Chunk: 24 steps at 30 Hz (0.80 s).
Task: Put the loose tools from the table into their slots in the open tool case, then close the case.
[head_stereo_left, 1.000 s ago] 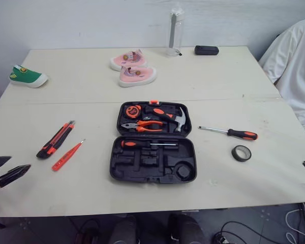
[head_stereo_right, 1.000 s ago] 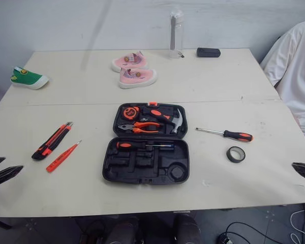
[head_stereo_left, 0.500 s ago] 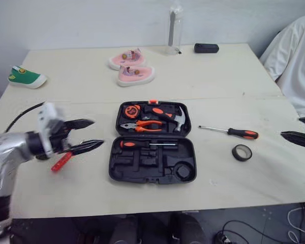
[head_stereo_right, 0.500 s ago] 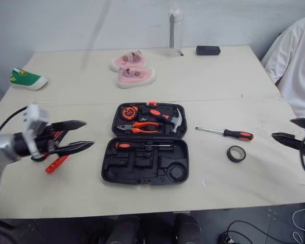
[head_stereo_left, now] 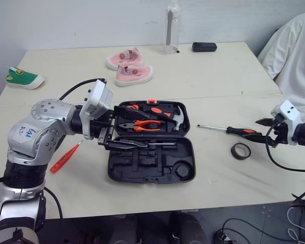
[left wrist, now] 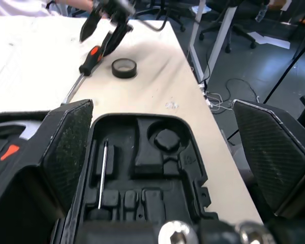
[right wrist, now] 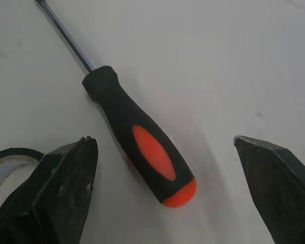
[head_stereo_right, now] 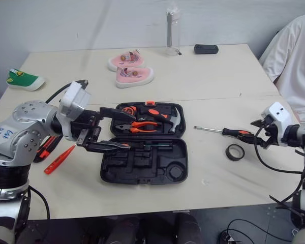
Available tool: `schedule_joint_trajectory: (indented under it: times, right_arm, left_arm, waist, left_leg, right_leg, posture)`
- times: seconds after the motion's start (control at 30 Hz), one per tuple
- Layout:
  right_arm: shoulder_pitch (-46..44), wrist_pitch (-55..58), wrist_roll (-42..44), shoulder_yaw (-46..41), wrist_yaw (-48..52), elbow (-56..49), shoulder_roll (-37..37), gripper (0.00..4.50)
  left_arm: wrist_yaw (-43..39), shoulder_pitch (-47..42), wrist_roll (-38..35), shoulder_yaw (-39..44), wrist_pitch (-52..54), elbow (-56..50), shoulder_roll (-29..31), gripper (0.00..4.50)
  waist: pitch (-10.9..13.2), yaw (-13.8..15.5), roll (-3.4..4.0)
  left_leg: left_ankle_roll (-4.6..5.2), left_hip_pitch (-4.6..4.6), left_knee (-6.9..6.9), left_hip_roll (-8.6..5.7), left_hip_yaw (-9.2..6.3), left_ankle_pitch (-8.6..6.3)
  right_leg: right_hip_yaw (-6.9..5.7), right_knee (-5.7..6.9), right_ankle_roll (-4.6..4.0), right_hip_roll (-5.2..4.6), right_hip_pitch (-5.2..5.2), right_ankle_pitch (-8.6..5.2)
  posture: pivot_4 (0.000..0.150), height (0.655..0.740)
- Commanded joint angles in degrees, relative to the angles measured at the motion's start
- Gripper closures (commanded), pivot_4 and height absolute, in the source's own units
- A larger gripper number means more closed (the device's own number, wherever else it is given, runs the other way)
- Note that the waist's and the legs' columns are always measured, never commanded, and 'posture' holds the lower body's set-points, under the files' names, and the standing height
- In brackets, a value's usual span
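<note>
On the bench I am counting four loose items around one open case. One screwdriver and one tape roll are lying on the robot's right of the case, near each other but apart. One knife and one orange tester are lying on its left, with the knife partly hidden behind the left arm.

Inside the case, the far half is holding one hammer and one pair of pliers. A second screwdriver is sitting in a slot of the near half, and the other slots there are showing bare.

I am seeing the left tool hovering over the left part of the case with its two fingers spread wide and gripping nothing. The right tool is hanging at the orange-and-black handle end of the loose screwdriver. Its two fingers are apart, one on each side of the handle and not touching it.

Toward the far edge, two pink shoes, one green shoe, one bottle and one black box are resting. One person in white is sitting at the bench's right side.
</note>
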Motion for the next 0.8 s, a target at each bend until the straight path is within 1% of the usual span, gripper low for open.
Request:
schedule_joint_trajectory:
  times: [0.03, 0.1, 0.23, 0.33, 0.4, 0.43, 0.47, 0.5, 0.53, 0.57, 0.6, 0.73, 0.8]
  right_arm:
    - [-2.22, -0.69, -0.62, 0.04, 0.05, 0.91, 0.07, 0.00]
    - [-3.66, 0.27, -0.71, 0.08, -0.03, 1.69, 0.72, 0.00]
    - [-3.71, 0.00, -4.86, 3.70, -1.19, 0.93, 0.85, 0.00]
    - [-4.61, 2.58, -6.14, 4.88, -1.92, 1.59, 1.56, 0.00]
    - [-5.14, 3.83, -6.40, 4.94, -2.29, 1.88, 1.98, 0.52]
    - [-5.49, 4.91, -6.46, 4.89, -2.56, 1.83, 2.11, 0.89]
    - [-5.71, 5.62, -6.64, 4.91, -2.83, 1.71, 2.15, 1.34]
    - [-5.70, 5.77, -7.07, 5.13, -3.29, 1.61, 2.13, 1.90]
    - [-5.67, 5.74, -7.37, 5.31, -3.66, 1.60, 2.10, 2.37]
    - [-5.53, 5.72, -7.36, 5.35, -3.73, 1.50, 2.08, 3.01]
    - [-5.27, 5.72, -7.16, 5.28, -3.55, 1.17, 1.98, 3.40]
    - [-4.43, 3.87, -6.53, 4.67, -2.87, -0.37, 1.21, 3.43]
    - [-4.30, 3.90, -5.43, 3.73, -2.08, -3.24, 0.57, 3.43]
  left_arm:
    - [-0.44, -3.11, -1.63, -0.07, 0.15, -0.94, -0.81, 0.04]
    - [-0.41, -4.29, -1.21, -0.78, -0.14, -0.65, -1.60, 0.04]
    - [-0.34, -5.43, -0.34, -1.71, -1.27, -0.26, -2.98, 0.04]
    - [-0.16, -6.27, 0.10, -2.19, -2.09, 0.24, -3.92, 0.04]
    - [0.00, -6.74, 0.43, -2.44, -2.53, 0.69, -4.47, 0.00]
    - [-0.03, -6.86, 0.63, -2.51, -2.86, 0.85, -4.68, 0.00]
    - [-0.12, -6.93, 0.79, -2.57, -3.18, 0.94, -4.80, 0.00]
    - [-0.20, -7.02, 0.98, -2.65, -3.51, 1.11, -4.95, 0.00]
    - [-0.25, -7.17, 1.14, -2.73, -3.74, 1.33, -5.10, 0.00]
    - [-0.30, -7.36, 1.29, -2.81, -3.91, 1.64, -5.26, 0.00]
    - [-0.35, -7.49, 1.38, -2.83, -4.04, 1.89, -5.38, 0.00]
    - [-1.16, -7.89, 2.15, -2.97, -5.13, 3.77, -5.37, 0.00]
    - [-1.85, -7.85, 2.89, -3.00, -5.88, 4.92, -4.78, 0.00]
  waist:
    - [0.00, -0.01, 0.00]
    - [0.00, -0.09, 0.00]
    - [0.00, -0.12, 0.00]
    - [0.00, -0.14, 0.00]
    - [0.00, -0.15, 0.00]
    - [0.00, -0.16, 0.00]
    - [0.00, -0.17, 0.00]
    - [0.00, -0.15, 0.00]
    - [0.00, -0.10, 0.00]
    - [0.00, -0.07, 0.00]
    - [0.00, -0.06, 0.00]
    - [0.00, -0.08, 0.00]
    - [0.00, -0.10, 0.00]
  left_leg:
    - [0.00, -0.01, 0.01, -0.01, -0.01, 0.00]
    - [0.00, -0.01, 0.02, -0.01, -0.02, 0.00]
    - [0.00, 0.00, 0.02, 0.04, -0.04, 0.00]
    - [-0.01, 0.00, 0.01, 0.04, -0.04, 0.00]
    - [-0.01, 0.00, 0.03, 0.04, -0.04, 0.00]
    - [-0.01, 0.00, 0.04, 0.05, -0.05, 0.00]
    - [-0.01, 0.01, 0.05, 0.05, -0.04, 0.00]
    - [-0.01, 0.01, 0.05, 0.06, -0.05, 0.00]
    - [-0.01, 0.01, 0.05, 0.07, -0.05, 0.00]
    - [-0.01, 0.01, 0.05, 0.07, -0.05, 0.00]
    - [-0.01, 0.01, 0.05, 0.06, -0.05, 0.00]
    - [-0.01, 0.01, 0.06, 0.06, -0.07, 0.00]
    - [-0.01, 0.01, 0.06, 0.06, -0.07, 0.00]
  right_leg:
    - [-0.01, 0.00, 0.00, 0.00, 0.00, 0.00]
    - [-0.01, 0.00, 0.00, 0.01, 0.01, 0.00]
    - [0.01, -0.01, 0.00, 0.20, 0.01, 0.00]
    - [0.05, -0.01, 0.00, 0.26, 0.01, 0.00]
    - [0.07, 0.00, 0.00, 0.28, 0.02, 0.00]
    - [0.09, 0.00, 0.00, 0.30, 0.02, 0.00]
    - [0.13, 0.00, 0.00, 0.30, 0.02, 0.00]
    - [0.13, 0.01, 0.00, 0.31, 0.02, 0.00]
    - [0.14, 0.00, 0.00, 0.33, 0.02, 0.00]
    - [0.14, 0.00, 0.00, 0.33, 0.02, 0.00]
    - [0.14, 0.00, 0.00, 0.32, 0.02, 0.00]
    - [0.14, 0.00, 0.00, 0.33, 0.05, 0.00]
    - [0.14, 0.00, 0.01, 0.34, 0.04, 0.00]
  posture:
    - [0.150, 0.7316]
    - [0.150, 0.7316]
    - [0.150, 0.7316]
    - [0.150, 0.7316]
    - [0.150, 0.7316]
    - [0.150, 0.7316]
    - [0.150, 0.7316]
    - [0.150, 0.7316]
    - [0.150, 0.7316]
    - [0.150, 0.7316]
    - [0.150, 0.7316]
    - [0.150, 0.7316]
    - [0.150, 0.7316]
